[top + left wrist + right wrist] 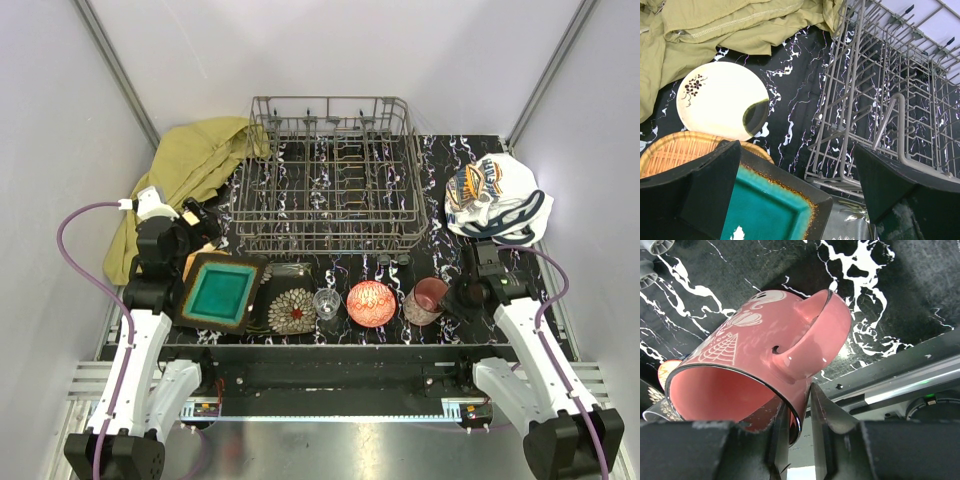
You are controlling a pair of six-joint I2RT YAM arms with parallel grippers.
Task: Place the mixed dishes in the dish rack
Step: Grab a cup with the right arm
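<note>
The right end effector [799, 425] pinches the rim of the pink cup [765, 360], which tips near the front of the counter [440, 180]. The thin pinch could slip, and the cup could fall and crack. The left end effector [795, 195] is wide open over the teal square plate [765, 215]. The dish rack [330, 240] and the cup have nothing in them

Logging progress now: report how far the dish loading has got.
Done: nothing; the dish rack holds no dishes. In hand: right gripper pinches the pink cup by its rim. Remaining: teal plate under the open left gripper, glass, red bowl, other plates.
</note>
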